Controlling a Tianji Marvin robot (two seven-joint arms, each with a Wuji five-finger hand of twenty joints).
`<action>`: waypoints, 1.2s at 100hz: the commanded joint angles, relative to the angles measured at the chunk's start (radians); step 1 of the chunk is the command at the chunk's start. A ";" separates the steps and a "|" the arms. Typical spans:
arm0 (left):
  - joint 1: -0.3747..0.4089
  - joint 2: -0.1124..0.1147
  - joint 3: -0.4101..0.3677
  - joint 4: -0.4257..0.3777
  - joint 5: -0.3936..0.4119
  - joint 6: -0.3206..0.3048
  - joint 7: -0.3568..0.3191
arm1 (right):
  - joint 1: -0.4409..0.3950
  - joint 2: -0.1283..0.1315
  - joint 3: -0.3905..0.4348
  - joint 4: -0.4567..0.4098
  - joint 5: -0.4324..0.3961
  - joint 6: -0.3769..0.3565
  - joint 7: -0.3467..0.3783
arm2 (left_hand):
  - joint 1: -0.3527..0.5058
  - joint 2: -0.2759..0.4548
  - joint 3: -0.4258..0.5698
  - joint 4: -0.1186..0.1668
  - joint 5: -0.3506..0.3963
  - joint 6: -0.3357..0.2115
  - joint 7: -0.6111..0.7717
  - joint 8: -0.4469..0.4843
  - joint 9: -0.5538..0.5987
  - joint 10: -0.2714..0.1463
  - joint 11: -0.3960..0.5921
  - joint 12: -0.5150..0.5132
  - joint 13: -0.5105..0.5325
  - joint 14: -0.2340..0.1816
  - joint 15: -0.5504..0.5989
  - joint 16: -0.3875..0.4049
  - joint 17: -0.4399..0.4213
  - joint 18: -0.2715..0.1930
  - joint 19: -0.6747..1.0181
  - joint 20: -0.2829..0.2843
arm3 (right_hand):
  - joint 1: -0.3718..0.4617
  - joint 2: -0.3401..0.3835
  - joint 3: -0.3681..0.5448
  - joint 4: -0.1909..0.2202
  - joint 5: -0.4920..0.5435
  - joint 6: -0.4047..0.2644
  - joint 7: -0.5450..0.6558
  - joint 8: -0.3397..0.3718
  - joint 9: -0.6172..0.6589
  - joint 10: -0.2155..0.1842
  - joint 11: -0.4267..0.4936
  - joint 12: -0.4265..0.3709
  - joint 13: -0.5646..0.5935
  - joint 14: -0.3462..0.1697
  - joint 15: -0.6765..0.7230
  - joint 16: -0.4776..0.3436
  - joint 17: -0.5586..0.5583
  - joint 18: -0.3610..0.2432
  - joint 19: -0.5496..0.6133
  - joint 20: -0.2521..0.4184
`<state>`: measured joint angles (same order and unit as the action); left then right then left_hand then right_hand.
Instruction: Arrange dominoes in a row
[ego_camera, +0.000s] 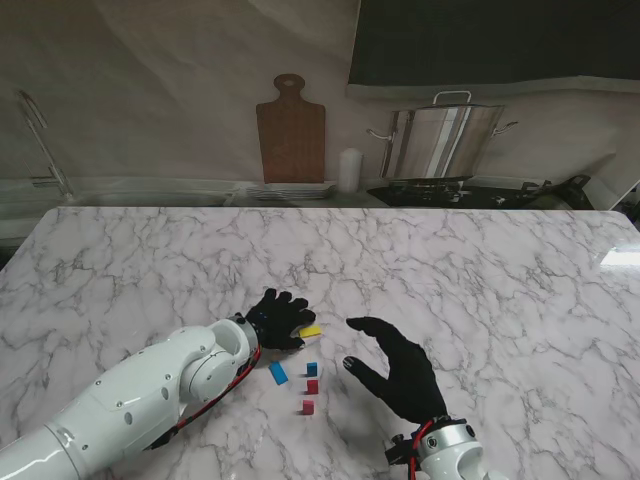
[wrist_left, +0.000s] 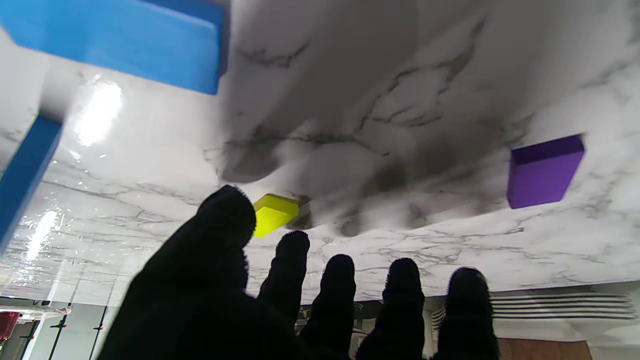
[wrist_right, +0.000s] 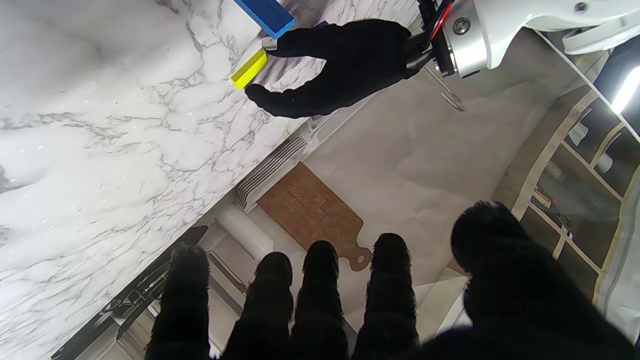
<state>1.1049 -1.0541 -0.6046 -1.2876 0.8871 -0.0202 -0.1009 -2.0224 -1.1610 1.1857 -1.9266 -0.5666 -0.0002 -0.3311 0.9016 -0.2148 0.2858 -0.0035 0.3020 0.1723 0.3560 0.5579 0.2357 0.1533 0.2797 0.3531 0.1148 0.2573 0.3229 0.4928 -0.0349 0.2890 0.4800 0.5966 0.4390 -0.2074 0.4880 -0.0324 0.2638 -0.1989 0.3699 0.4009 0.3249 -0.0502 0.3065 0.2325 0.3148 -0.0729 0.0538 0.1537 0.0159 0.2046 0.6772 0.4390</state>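
A yellow domino (ego_camera: 311, 330) lies flat on the marble table (ego_camera: 480, 270), just off the fingertips of my left hand (ego_camera: 278, 318). That hand is open, palm down, fingers spread and holding nothing. The left wrist view shows the yellow domino (wrist_left: 272, 214) beside the thumb (wrist_left: 225, 225), with a purple domino (wrist_left: 544, 171) further off. Nearer to me, a blue domino (ego_camera: 278, 373) lies flat. A small blue one (ego_camera: 312, 368) and two red ones (ego_camera: 312, 386) (ego_camera: 308, 406) stand close together in a short line. My right hand (ego_camera: 395, 370) hovers open to their right.
Beyond the table's far edge, a wooden cutting board (ego_camera: 291, 128) leans on the wall. Near it are a stack of plates (ego_camera: 290, 190), a white cylinder (ego_camera: 348, 170) and a steel pot (ego_camera: 440, 140) on a stove. A tap (ego_camera: 40, 145) stands far left.
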 joint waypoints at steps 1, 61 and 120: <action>-0.007 -0.008 0.008 0.014 0.004 0.002 -0.001 | -0.007 -0.002 0.001 -0.005 0.000 0.003 0.001 | -0.013 -0.048 0.074 -0.023 0.001 -0.016 0.077 0.054 0.014 -0.002 0.021 -0.005 0.013 0.025 0.015 0.012 -0.022 0.001 0.056 -0.018 | -0.018 -0.013 0.014 0.016 0.018 -0.018 0.005 0.012 0.017 -0.003 0.010 0.008 0.015 0.001 0.012 0.017 -0.002 0.006 0.019 0.033; -0.019 -0.016 0.027 0.042 0.020 -0.029 0.067 | -0.008 -0.001 0.004 -0.007 0.002 0.006 0.008 | 0.137 -0.128 0.106 -0.067 0.052 -0.146 0.431 0.170 0.093 -0.029 0.070 0.000 0.070 0.014 0.063 0.009 -0.025 0.002 0.214 -0.104 | -0.018 -0.013 0.017 0.016 0.020 -0.018 0.007 0.009 0.016 -0.004 0.009 0.009 0.017 0.001 0.013 0.018 0.001 0.007 0.034 0.042; 0.005 -0.014 0.015 -0.020 0.007 0.015 0.017 | -0.009 0.000 0.002 -0.008 -0.005 0.006 0.006 | -0.062 -0.082 0.151 -0.043 0.081 0.010 0.088 -0.050 0.068 -0.011 0.042 -0.006 0.051 0.024 0.039 0.008 -0.041 0.000 0.190 -0.105 | -0.017 -0.017 0.021 0.015 0.020 -0.017 0.009 0.008 0.017 -0.003 0.009 0.009 0.019 0.002 0.015 0.019 0.003 0.008 0.044 0.049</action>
<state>1.1151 -1.0607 -0.6014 -1.3106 0.8994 -0.0235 -0.0728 -2.0250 -1.1602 1.1879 -1.9301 -0.5696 0.0008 -0.3246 0.8530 -0.3250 0.4443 -0.0559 0.3627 0.1530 0.4644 0.5216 0.3111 0.1309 0.3342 0.3526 0.1765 0.2576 0.3724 0.4931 -0.0480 0.2883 0.6730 0.4998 0.4390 -0.2074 0.4890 -0.0324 0.2639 -0.1988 0.3699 0.4014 0.3361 -0.0500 0.3070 0.2397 0.3149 -0.0729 0.0541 0.1537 0.0179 0.2141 0.7063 0.4725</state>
